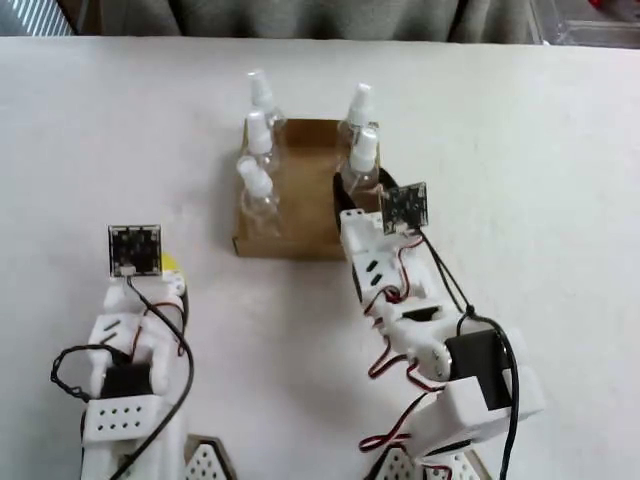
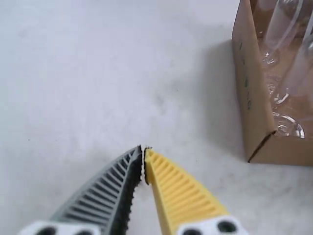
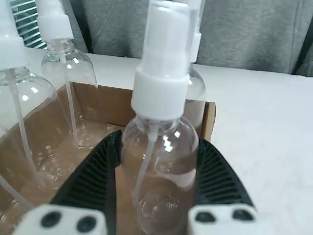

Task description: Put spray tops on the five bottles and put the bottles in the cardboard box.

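Observation:
The cardboard box (image 1: 300, 200) stands open at mid-table with five clear bottles in it, each with a white spray top. Three stand along one side (image 1: 257, 185) and two along the other. My right gripper (image 1: 350, 200) reaches over the box's near right corner. Its black fingers (image 3: 98, 171) press both sides of the nearest right-hand bottle (image 3: 161, 161), which stands upright over the box floor (image 3: 58, 156). My left gripper (image 2: 144, 156) hovers low over the white table, shut on nothing, left of the box wall (image 2: 247, 88); from above it sits at the lower left (image 1: 165, 265).
White tabletop (image 1: 520, 150) spreads wide on both sides of the box. Grey fabric hangs behind the table's far edge (image 3: 244, 34). The arms' bases and red and black cables (image 1: 390, 350) take up the near edge.

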You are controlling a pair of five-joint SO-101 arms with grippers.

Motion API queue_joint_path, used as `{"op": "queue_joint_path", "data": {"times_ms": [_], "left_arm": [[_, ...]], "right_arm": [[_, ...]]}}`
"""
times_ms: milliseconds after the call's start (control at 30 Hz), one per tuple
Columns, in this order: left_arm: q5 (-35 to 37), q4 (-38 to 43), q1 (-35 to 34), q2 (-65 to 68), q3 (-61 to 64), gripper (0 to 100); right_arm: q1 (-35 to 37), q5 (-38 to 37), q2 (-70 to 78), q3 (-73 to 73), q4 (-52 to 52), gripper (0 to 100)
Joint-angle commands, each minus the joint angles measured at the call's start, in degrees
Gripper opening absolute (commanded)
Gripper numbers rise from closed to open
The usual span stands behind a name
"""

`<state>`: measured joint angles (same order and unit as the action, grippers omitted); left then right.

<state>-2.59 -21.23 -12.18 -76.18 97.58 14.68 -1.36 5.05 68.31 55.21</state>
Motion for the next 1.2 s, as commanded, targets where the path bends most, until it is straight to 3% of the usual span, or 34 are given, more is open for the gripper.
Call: {"op": "queue_joint_path", "data": {"times_ms": [0,300,533,1167], "left_arm": [[-0.44,1.49,-0.22,0.40,-0.18,2],[-0.44,1.49,-0.22,0.40,-0.18,2],[-0.44,1.49,-0.22,0.40,-0.18,2],[-0.44,1.49,-0.22,0.40,-0.18,2]], "right_arm": [[-0.22,-0.18,-0.48,0.53,2.86,1.5],[-0.13,-0.18,-0.48,0.53,2.33,1.5],[0.13,0.09,-0.48,-3.52,-7.52,1.6],[0.57,-0.09,-0.48,-3.25,-7.78,1.9]]}}
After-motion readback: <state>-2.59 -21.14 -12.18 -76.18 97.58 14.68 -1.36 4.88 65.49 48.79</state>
